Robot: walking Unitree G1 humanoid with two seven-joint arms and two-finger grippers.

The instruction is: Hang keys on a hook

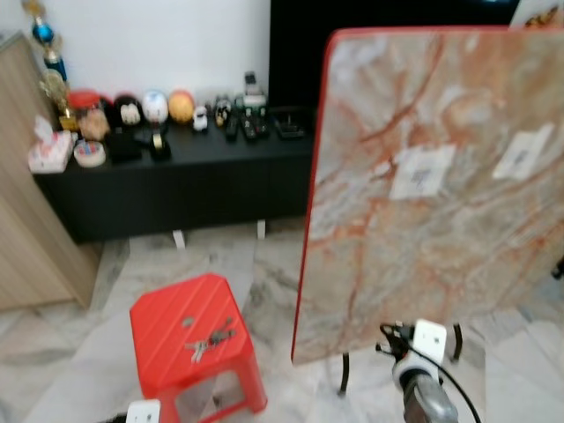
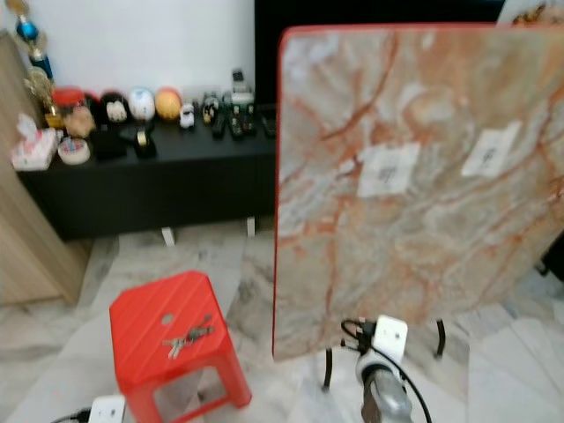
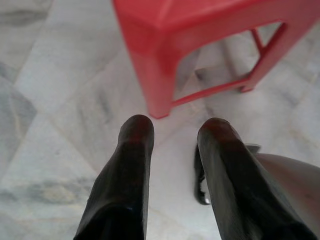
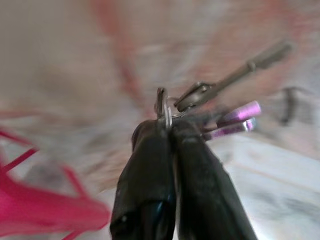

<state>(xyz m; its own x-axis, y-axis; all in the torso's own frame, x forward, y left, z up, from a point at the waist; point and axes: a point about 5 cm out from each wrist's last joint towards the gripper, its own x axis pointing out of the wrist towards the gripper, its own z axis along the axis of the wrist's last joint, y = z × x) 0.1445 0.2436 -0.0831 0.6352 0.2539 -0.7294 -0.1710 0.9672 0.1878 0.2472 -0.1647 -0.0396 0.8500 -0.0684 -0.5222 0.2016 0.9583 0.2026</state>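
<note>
Black fingers of the right gripper pinch a ring of keys: silver and purple. Left gripper gapes narrowly near the stool, which bears more keys.

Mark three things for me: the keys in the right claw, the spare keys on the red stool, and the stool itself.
held keys [image 4: 212, 97], right wrist view, on the clip
spare keys [image 1: 210, 341], left eye view, middle of the bunch
red stool [image 1: 167, 326], left eye view, bare seat top

Keys atop red stool
</note>
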